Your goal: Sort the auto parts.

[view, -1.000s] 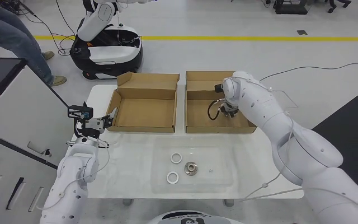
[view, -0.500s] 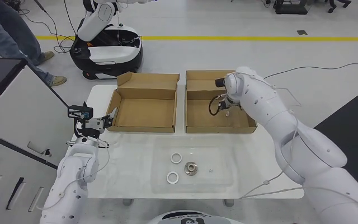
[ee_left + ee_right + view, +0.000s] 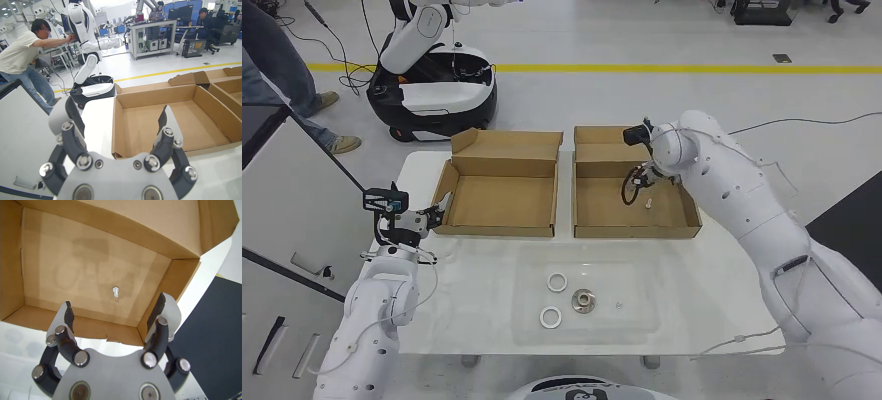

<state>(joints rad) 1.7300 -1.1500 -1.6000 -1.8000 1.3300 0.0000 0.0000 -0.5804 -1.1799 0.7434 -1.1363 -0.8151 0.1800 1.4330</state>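
The right gripper hung over the right-hand cardboard box, its jaws spread wide with nothing between them. Below it a small silver bolt lay alone on the box floor, nearer the wall away from the other box. From that I took the drop of this part as done.

The left gripper sat at the outer corner of the left-hand box, its jaws also open and empty. I could see nothing in that box.

Toward the front of the table lay the unsorted parts: a white ring, a second ring and a metal hub between them. Just beside the hub was a tiny piece, too small to make out.

As I judged it, the next move called for the right arm to lift clear of the box wall and swing back over those parts. It would then come down on one of them with its jaws open. The rings lay flat, so a pinch across the rim looked the likelier hold.
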